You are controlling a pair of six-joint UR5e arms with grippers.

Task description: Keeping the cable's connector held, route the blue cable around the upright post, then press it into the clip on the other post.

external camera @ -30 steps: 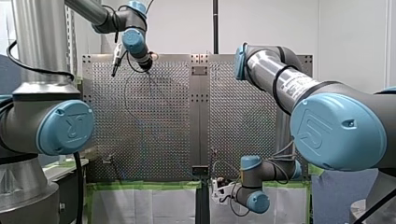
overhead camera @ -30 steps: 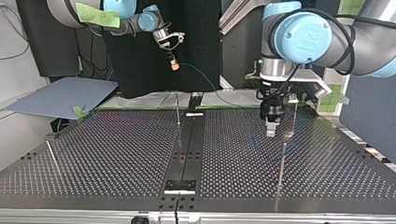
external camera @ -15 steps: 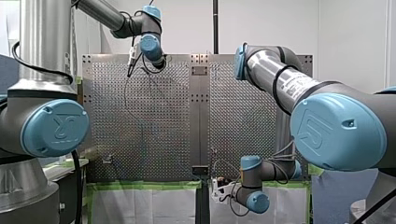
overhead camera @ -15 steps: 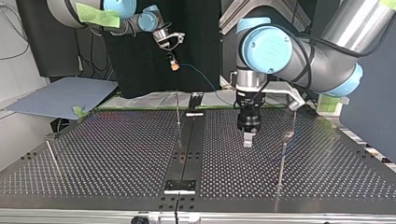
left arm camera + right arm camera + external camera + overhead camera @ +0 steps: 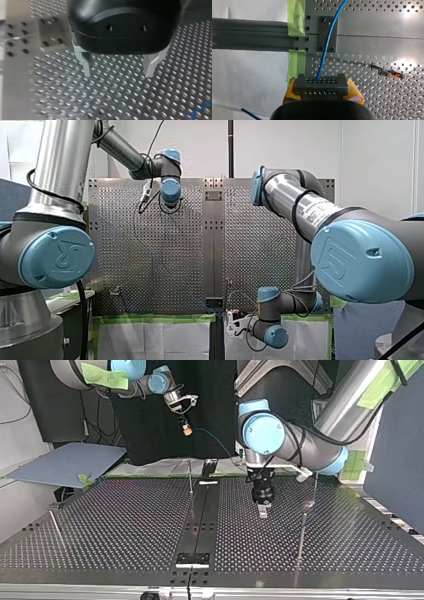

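Right wrist view shows the right arm's fingers [image 5: 290, 91], yellow-padded, clenched on either side of a grey connector [image 5: 321, 86]. The blue cable [image 5: 326, 50] leaves the connector's face and runs ahead across a dark plate [image 5: 323, 27] bolted at the edge of the worktop [image 5: 374, 47], then on over the perforated metal. Strips of green tape [image 5: 296, 15] sit beside that plate. A thin rod with an orange fitting [image 5: 390, 72] stands on the holes to one side of the cable, apart from it. In the top view these fingers hold the connector in the air beyond the worktop's far edge, and the cable slopes down from it toward that edge.

The left arm's fingers [image 5: 85, 66], bare metal, are spread apart with nothing between them, pointing down close above the holes. A short stretch of the blue cable lies ahead of them and off to one side, not touching them. In the top view they hang beside the dark centre strip [image 5: 200, 525], with a slim upright post [image 5: 190, 477] at the view's left of them and a second post [image 5: 302, 532] at the view's right.
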